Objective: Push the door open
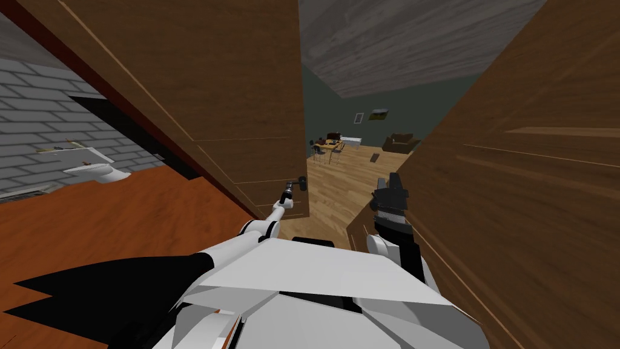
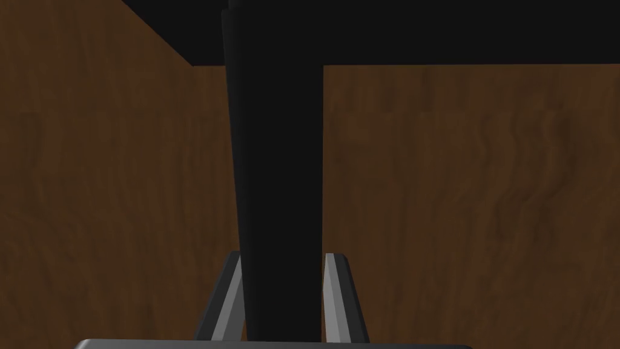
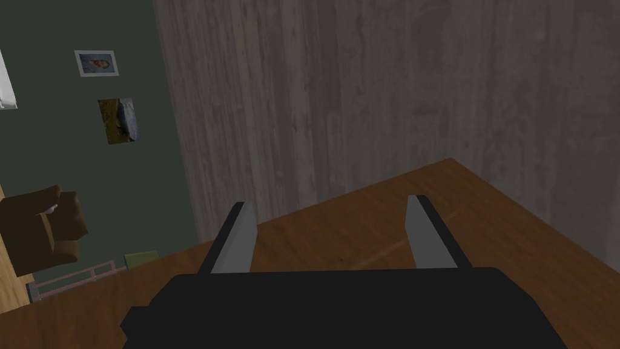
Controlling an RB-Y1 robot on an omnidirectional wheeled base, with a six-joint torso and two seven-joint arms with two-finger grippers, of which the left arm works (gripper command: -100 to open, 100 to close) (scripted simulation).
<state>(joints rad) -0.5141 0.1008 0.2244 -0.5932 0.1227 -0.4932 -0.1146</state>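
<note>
Left tool point(image 2: 283, 259) clenched on black door handle point(image 2: 275, 151), fingers point(image 2: 333, 291) pressed on its sides. Brown door point(image 1: 230, 91) seen just ahead, on left. Room with wooden floor point(image 1: 339, 176) seen past door edge. Right tool point(image 3: 330, 209) released, fingers wide apart.

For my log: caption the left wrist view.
Left end effector shut on the black bar-shaped door handle, brown wooden door behind.
</note>
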